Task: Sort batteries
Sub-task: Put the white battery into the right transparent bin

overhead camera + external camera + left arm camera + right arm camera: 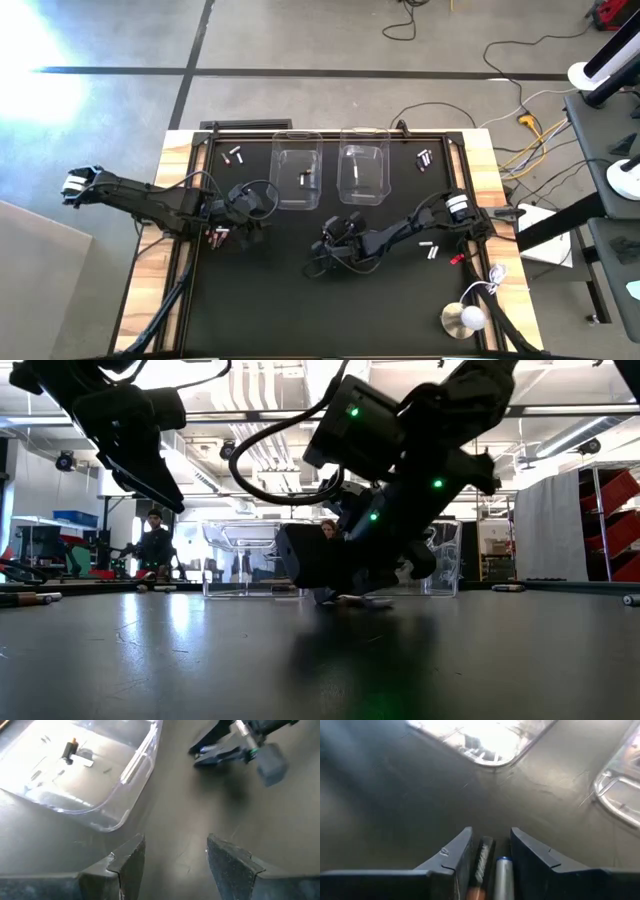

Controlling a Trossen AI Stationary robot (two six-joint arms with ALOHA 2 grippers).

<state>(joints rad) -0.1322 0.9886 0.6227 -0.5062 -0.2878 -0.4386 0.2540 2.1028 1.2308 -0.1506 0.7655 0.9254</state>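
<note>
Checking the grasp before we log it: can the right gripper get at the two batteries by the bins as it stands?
Probably yes. The right gripper is low on the mat with its fingers open around a dark battery and a silvery battery. Nothing lies between.

Clear glossy plastic bins (297,170)

Two batteries lie side by side on the black mat between the right gripper's (490,847) spread fingers: a dark battery (481,865) with a copper end and a silvery battery (503,877) with a blue band. Other batteries lie near the far left corner (236,154), the far right corner (425,158) and the right edge (430,250). Two lie in the left clear bin (306,179) (356,172) and one in the right.
</note>
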